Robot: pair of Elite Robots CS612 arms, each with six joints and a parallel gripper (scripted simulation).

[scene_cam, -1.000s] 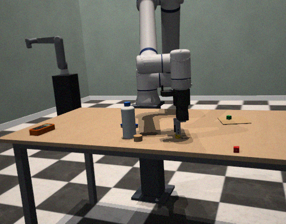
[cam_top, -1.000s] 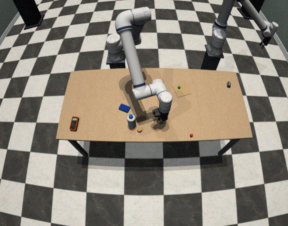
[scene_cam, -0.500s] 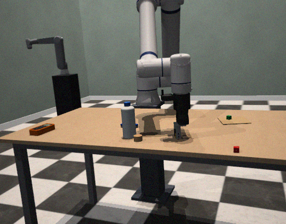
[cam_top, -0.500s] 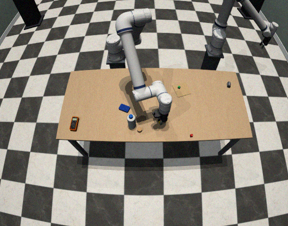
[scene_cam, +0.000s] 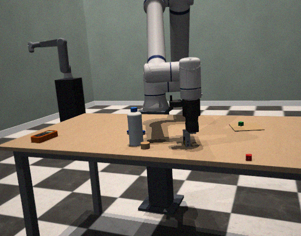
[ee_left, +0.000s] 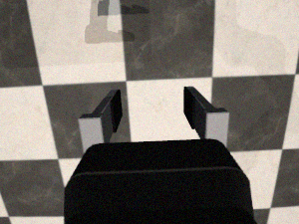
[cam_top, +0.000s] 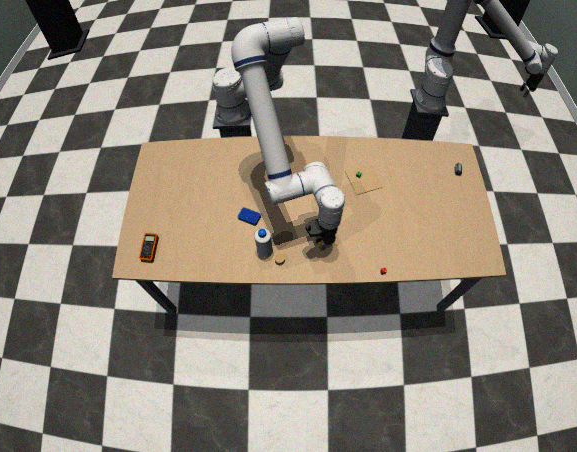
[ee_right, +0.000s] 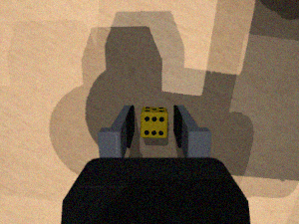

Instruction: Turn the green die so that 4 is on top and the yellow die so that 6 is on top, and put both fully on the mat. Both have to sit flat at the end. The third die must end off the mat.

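Observation:
The yellow die (cam_top: 320, 243) (scene_cam: 184, 142) (ee_right: 154, 125) is at the front middle of the table, with six pips on the face turned to the right wrist view. My right gripper (ee_right: 153, 117) is open around it, one finger at each side with a gap. The green die (cam_top: 358, 174) (scene_cam: 240, 124) rests on the thin mat (cam_top: 368, 185) (scene_cam: 250, 127); its pips are too small to read. The red die (cam_top: 383, 271) (scene_cam: 248, 157) lies off the mat near the front edge. My left gripper (cam_top: 525, 89) (ee_left: 151, 101) is open and empty over the floor beyond the table.
A white bottle (cam_top: 263, 245) (scene_cam: 135, 129) and a small round wooden disc (cam_top: 280, 261) (scene_cam: 145, 145) stand left of my right gripper. A blue block (cam_top: 249, 216) lies behind them. An orange multimeter (cam_top: 148, 247) (scene_cam: 44, 136) lies far left, a dark small object (cam_top: 458, 169) far right.

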